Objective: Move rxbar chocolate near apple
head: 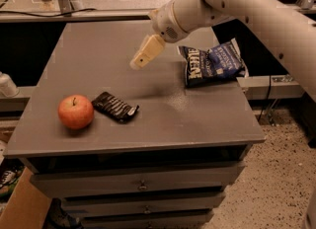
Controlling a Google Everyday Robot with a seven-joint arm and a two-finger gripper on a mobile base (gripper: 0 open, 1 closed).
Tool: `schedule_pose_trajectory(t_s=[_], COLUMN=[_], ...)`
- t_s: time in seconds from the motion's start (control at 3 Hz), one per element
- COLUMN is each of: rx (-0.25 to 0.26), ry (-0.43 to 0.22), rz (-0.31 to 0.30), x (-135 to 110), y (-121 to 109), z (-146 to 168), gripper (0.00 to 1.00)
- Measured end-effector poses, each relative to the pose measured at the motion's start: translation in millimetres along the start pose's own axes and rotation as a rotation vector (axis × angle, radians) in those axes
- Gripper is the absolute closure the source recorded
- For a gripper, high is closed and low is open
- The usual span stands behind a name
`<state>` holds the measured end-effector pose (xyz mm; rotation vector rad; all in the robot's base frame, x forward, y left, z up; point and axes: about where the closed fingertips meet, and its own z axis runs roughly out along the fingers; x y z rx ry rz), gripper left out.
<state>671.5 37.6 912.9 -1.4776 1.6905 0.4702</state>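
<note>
Camera view shows the rxbar chocolate (115, 107) lying on the surface (187, 119) just beside the apple (75, 111), so placement looks done. The claw (139, 60) hangs above mid-surface holding nothing; how open, I cannot tell. Next probably calls for backing clear
</note>
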Motion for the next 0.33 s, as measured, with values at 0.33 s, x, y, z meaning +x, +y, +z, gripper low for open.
schedule_pose_trajectory(t_s=[0.33], rx=[0.005], ry=[-0.004], rz=[0.001], x=[-1.0], y=[-2.4], z=[-0.5], gripper=[0.0])
